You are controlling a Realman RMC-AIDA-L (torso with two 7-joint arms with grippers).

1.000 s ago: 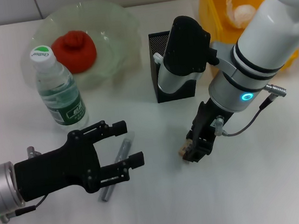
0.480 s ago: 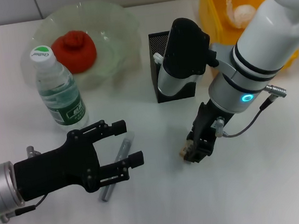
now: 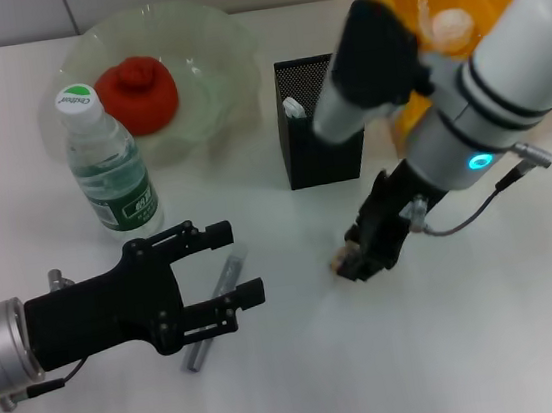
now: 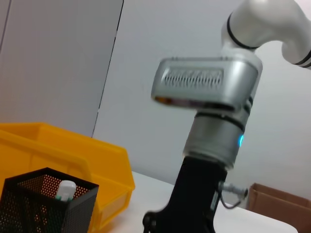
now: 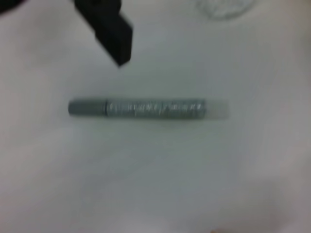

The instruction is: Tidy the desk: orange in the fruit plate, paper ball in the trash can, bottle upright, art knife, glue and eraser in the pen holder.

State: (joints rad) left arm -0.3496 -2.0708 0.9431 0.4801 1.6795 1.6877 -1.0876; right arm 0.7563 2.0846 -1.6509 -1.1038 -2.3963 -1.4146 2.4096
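Beige eraser is grasped in my right gripper, low over the table in front of the pen holder. My left gripper hovers with fingers spread over the grey knife, near the upright bottle.

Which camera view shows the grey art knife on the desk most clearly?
The right wrist view shows the art knife best: its whole length lies unobstructed on the table. In the head view the art knife is partly hidden behind the open left end effector. The left wrist view does not show it.
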